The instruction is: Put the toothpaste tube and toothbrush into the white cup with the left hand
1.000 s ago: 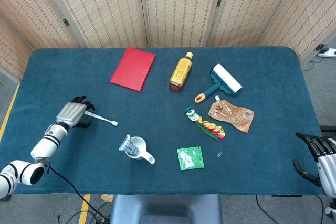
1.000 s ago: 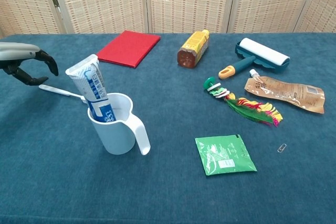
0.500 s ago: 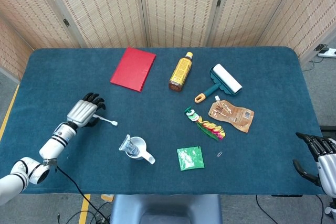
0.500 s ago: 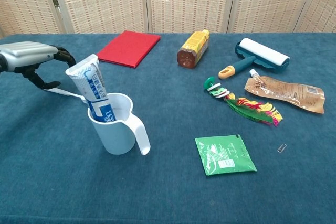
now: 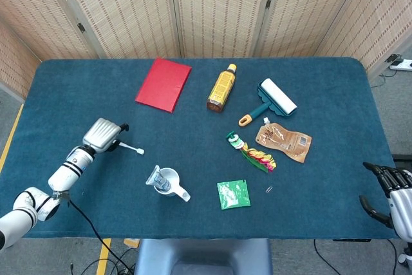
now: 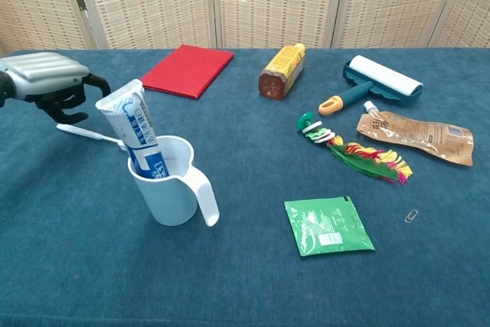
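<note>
The white cup [image 6: 174,189] stands near the table's front, with the blue and white toothpaste tube [image 6: 136,129] upright in it; the head view shows the cup [image 5: 170,183] and tube [image 5: 157,179] too. The white toothbrush [image 6: 90,135] lies flat on the cloth just left of the cup, also visible in the head view [image 5: 129,147]. My left hand [image 6: 47,82] hovers palm down over the handle end, fingers curved down and apart, not gripping it; the head view shows its back [image 5: 102,134]. My right hand [image 5: 394,192] rests off the table's right front corner, holding nothing.
A red book [image 5: 163,84], a yellow bottle [image 5: 221,87], a lint roller [image 5: 270,100], a brown pouch [image 5: 284,140], a feathered toy [image 5: 253,152], a green sachet [image 5: 234,194] and a paperclip [image 5: 269,189] lie on the blue table [image 5: 335,94].
My left hand has swung right over the toothbrush's handle end and turned palm down. The toothbrush, cup and tube have not moved. The right hand is still.
</note>
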Available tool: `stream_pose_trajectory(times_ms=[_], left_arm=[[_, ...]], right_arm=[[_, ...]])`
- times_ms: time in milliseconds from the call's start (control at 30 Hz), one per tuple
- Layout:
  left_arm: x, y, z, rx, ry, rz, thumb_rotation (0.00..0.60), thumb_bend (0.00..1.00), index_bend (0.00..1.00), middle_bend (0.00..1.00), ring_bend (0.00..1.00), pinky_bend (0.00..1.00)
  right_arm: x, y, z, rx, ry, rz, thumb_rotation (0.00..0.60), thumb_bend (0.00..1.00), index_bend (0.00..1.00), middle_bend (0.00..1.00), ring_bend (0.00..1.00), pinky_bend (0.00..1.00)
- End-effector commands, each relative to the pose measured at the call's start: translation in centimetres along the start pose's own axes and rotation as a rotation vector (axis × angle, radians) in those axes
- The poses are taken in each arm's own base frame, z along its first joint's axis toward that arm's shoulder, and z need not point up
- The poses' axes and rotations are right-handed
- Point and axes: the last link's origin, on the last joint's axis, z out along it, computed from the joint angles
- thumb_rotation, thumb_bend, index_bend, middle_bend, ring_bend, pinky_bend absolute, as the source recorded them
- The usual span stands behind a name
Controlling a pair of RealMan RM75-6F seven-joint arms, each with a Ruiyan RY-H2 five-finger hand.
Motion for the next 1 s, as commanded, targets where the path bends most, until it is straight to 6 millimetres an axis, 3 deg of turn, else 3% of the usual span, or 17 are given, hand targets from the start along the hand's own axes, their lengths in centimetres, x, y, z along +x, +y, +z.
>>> stream_pose_trajectory(times_ms=[33,233,400,1000], left_arm=[[-0.4,-0.1,-0.1,-0.003,-0.032,0.013,0.600,0.48,0.35,0.93,0.85,0.91],[-1.3,0.2,0.1,0.000,-0.072,0.012,0.600,0.47,0.41,0.93,0.85,0.91],[-1.5,0.2,0.6,0.015,-0.089,0.015,0.600,0.39,0.46,0.93,0.85,0.91],[-2.0,-0.1,2.0,0.082,-0.151,-0.001,0.600,0.39,0.51,0.93,0.84,0.91]], right_arm=[[-0.1,0.0,0.0,0.001,-0.002,0.000,0.600,0.22,0.19,0.29,0.25,0.26],[-0.1,-0.1,0.1,0.003,-0.004,-0.001,0.600,0.22,0.19,0.29,0.25,0.26],[0.0,-0.1,0.1,-0.001,-0.003,-0.003,0.600,0.22,0.19,0.29,0.25,0.26],[-0.1,0.1,0.1,-0.011,-0.004,-0.005,0.600,0.22,0.19,0.29,0.25,0.26]])
